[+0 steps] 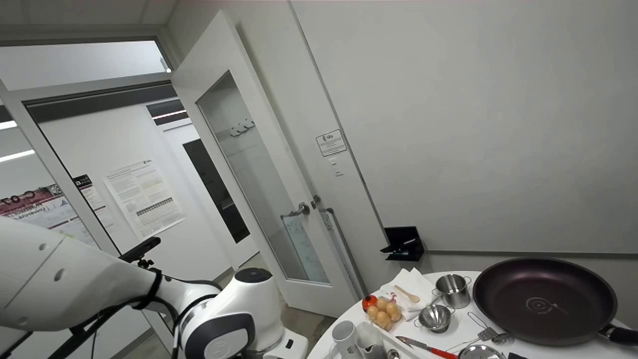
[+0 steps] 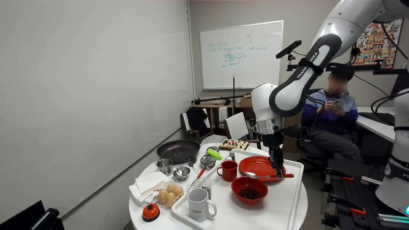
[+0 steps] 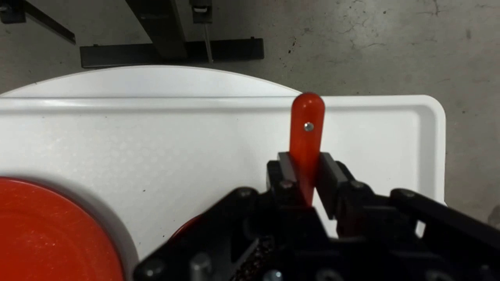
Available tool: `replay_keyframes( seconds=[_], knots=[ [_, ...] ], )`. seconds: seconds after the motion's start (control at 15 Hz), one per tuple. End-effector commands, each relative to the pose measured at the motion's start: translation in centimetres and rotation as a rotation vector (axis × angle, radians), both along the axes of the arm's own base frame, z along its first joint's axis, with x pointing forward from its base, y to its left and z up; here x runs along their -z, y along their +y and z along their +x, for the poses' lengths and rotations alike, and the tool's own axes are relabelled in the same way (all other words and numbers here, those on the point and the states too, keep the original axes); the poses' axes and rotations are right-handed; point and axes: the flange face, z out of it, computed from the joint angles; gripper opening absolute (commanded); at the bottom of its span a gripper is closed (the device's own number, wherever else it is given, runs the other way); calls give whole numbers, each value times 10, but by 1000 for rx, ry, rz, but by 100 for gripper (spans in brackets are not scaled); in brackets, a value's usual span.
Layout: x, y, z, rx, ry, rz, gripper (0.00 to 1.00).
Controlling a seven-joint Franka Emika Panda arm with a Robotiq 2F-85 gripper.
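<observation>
Clearly, the claw [image 3: 307,166] is closed snugly about the red handle [image 3: 307,136] of a spoon [image 2: 251,175], the handle's rounded end pointing to twelve o'clock in the wrist view. In an exterior view, with the claw as the dial's centre, the spoon lies roughly level, its metal head at nine o'clock and the handle's end at three. Behind it, at ten o'clock, is a red plate [image 2: 255,164]; a red bowl [image 2: 250,202] of small dark pieces [image 2: 249,193] sits at eight, and a red mug [image 2: 228,172] farther off at nine. Well apart, also at eight, stands a white mug [image 2: 197,204] marked "Mila". These four rest on a white tray [image 2: 271,210] on the tabletop [image 2: 166,220]. Past the tray, between nine and ten, is a dark frying pan [image 2: 177,152], and brown eggs [image 2: 170,197] in clear wrap lie between eight and nine. Whether the spoon's head touches anything cannot be told.
</observation>
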Motion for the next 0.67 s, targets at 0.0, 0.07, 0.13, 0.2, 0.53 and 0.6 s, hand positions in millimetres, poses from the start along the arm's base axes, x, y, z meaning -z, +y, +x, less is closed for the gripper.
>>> replay_keyframes(
  seconds=[0.0,0.07,0.13,0.2,0.53,0.6],
  knots=[
    [10,-2,14,-21,53,12,7],
    [11,-3,16,-23,60,14,7],
    [12,-5,18,-25,66,11,7],
    [14,-7,21,-28,74,10,7],
    [31,-10,29,-79,145,-29,7],
    [35,-10,31,-83,157,-35,7]
  ],
)
